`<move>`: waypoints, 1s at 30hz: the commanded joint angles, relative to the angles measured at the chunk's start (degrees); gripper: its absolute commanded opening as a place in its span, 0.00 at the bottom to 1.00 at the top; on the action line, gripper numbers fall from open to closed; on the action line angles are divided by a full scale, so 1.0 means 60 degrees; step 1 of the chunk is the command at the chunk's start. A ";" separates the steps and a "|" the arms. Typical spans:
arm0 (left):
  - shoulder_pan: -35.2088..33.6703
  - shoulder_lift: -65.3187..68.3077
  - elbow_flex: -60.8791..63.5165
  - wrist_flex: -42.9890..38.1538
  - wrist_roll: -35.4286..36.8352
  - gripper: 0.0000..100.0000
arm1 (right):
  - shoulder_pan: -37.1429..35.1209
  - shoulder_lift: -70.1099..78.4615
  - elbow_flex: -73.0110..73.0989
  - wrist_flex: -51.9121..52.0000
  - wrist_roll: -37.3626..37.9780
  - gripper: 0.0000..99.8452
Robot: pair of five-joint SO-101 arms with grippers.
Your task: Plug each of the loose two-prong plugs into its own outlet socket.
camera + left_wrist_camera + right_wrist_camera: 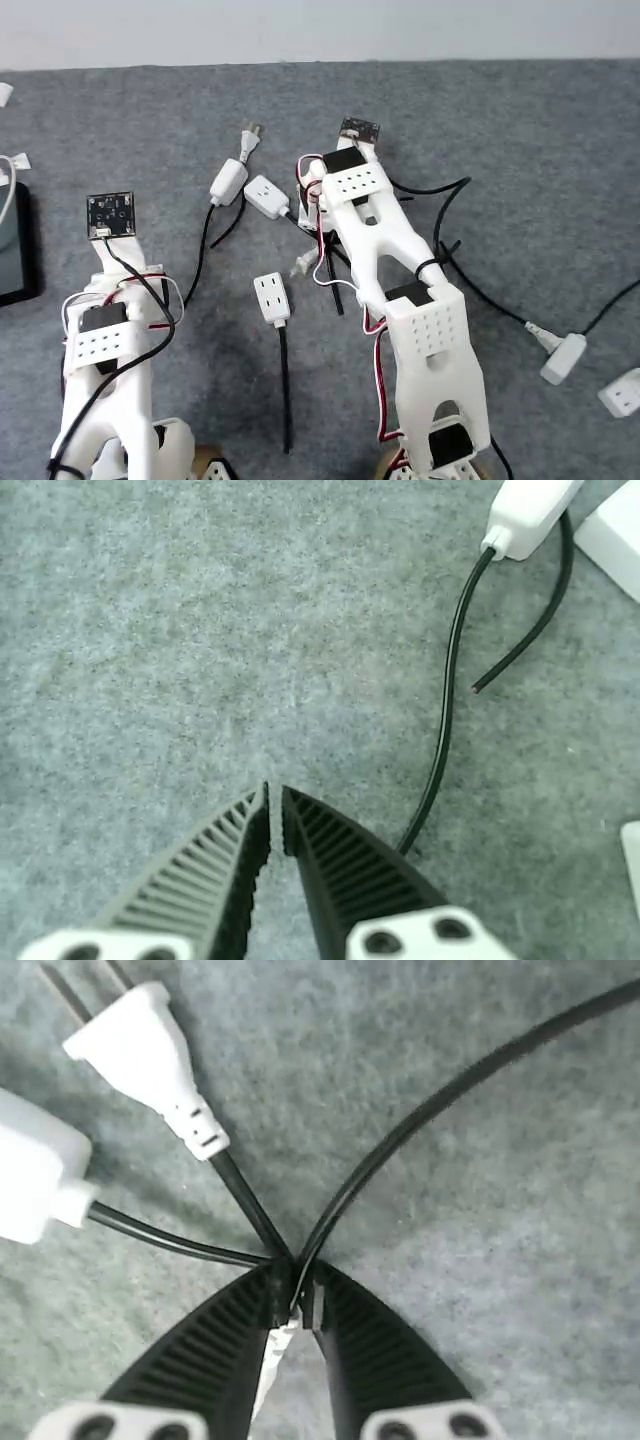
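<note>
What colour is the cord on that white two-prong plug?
Black; the cord shows best in the right wrist view.

On the counter [520, 120], a two-prong plug [229, 180] lies at 10 o'clock of an outlet socket [266, 196]; a second socket [272, 297] lies at its 6 o'clock. Two cords [245, 1200] meet between the right hand's [295, 1275] tips. Far off at 4 o'clock, another plug [562, 357] lies beside a third socket [622, 393]

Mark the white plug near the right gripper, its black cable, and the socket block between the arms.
plug [140, 1050], right wrist view, white body.
cable [245, 1200], right wrist view, stretch behind the plug.
socket block [272, 298], high view, slotted face.
</note>
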 commanded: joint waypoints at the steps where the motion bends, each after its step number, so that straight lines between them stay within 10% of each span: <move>1: 0.0073 -0.0205 -0.0344 -0.0249 -0.0059 0.02 | 0.0095 -0.0681 -0.0571 0.0462 0.0249 0.01; 11: 0.0073 -0.0176 -0.0344 -0.0249 -0.0059 0.02 | 0.0491 -0.1795 -0.0571 0.1971 0.2916 0.01; 21: 0.0073 -0.0176 -0.0344 -0.0264 -0.0059 0.02 | 0.1546 -0.3172 0.1963 0.3817 0.9216 0.01; 30: 0.0088 -0.0161 -0.0344 -0.0278 -0.0059 0.02 | 0.3026 -0.3084 0.2608 0.2952 0.9963 0.06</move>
